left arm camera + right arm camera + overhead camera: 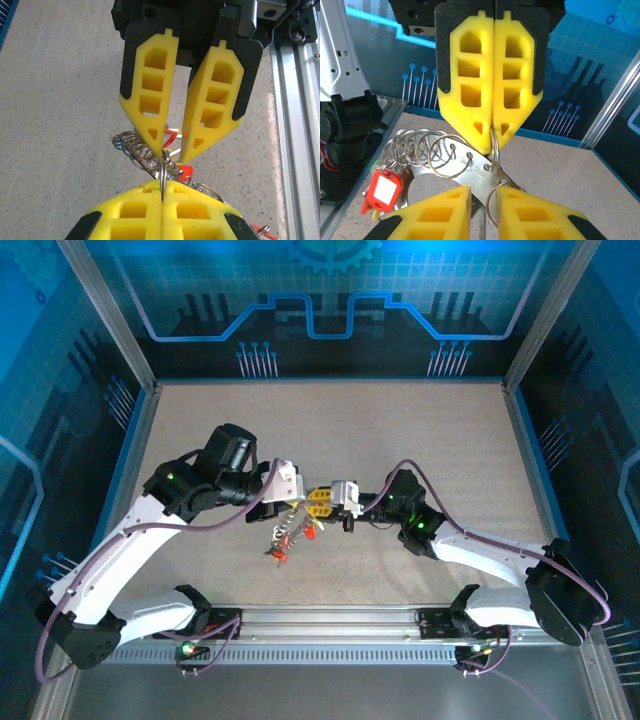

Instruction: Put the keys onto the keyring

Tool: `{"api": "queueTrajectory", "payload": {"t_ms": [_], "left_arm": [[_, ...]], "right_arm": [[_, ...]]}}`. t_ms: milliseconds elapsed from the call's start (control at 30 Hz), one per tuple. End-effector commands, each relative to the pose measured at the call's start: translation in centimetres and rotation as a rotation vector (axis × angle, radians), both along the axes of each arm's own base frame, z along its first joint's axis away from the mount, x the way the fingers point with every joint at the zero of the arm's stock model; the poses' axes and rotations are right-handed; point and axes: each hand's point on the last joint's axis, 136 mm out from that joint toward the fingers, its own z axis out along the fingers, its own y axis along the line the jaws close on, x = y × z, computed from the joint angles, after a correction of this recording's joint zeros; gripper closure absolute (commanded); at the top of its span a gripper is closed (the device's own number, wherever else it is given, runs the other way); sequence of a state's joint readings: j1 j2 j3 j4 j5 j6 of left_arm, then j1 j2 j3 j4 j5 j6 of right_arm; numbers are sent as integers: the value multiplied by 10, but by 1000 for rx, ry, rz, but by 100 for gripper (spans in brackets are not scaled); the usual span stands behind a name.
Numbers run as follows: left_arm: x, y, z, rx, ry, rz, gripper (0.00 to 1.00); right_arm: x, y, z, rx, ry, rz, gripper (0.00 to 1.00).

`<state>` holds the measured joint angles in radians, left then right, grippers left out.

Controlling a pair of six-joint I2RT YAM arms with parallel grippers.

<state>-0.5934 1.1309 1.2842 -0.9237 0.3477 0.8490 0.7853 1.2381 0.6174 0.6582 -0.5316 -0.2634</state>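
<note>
My left gripper (pixel 163 186) is shut on a thin silver ring (pixel 163 170) of the keyring, which stands edge-on between its yellow pads. That ring (pixel 494 150) passes through a hole in a flat metal strip (pixel 470 170) that carries several more rings (pixel 420 147). My right gripper (pixel 482 192) faces the left gripper (pixel 492 142) tip to tip, and its jaws stand slightly apart around the strip's end without pinching it. A red tag (pixel 382 192) hangs at the strip's far end. From above, the bunch of keys and tags (pixel 287 538) dangles below the meeting grippers (pixel 318 502).
The speckled table (pixel 400 440) lies open behind and to both sides of the grippers. An aluminium rail (pixel 295 125) runs along the near edge. The left arm's white and black links (pixel 345 115) stand close on the left. Blue walls enclose the table.
</note>
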Motion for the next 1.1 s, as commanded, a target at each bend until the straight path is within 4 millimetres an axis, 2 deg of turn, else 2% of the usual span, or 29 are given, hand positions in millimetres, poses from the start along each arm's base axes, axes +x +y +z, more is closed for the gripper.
{"api": "queueTrajectory", "payload": {"t_ms": [0, 267, 533, 767, 867, 1000, 1033, 1067], "left_arm": [[0, -3, 10, 4, -34, -29, 100], [1, -9, 9, -5, -36, -35, 100], [1, -13, 18, -61, -67, -33, 100], [3, -15, 12, -68, -48, -30, 100], [4, -16, 6, -61, -43, -27, 100], [4, -17, 1, -69, -22, -23, 100], [5, -18, 1, -73, -26, -22, 100], [6, -18, 0, -74, -29, -21, 100]], "right_arm": [[-1, 4, 16, 26, -24, 11, 79], [-2, 9, 20, 43, -11, 33, 79], [3, 14, 13, 27, 14, 16, 80], [0, 13, 20, 50, -9, 22, 95], [-1, 11, 23, 54, -21, 13, 95], [-2, 11, 21, 44, -26, 20, 88], [-2, 10, 21, 42, -24, 18, 90], [-2, 10, 22, 42, -24, 18, 95]]}}
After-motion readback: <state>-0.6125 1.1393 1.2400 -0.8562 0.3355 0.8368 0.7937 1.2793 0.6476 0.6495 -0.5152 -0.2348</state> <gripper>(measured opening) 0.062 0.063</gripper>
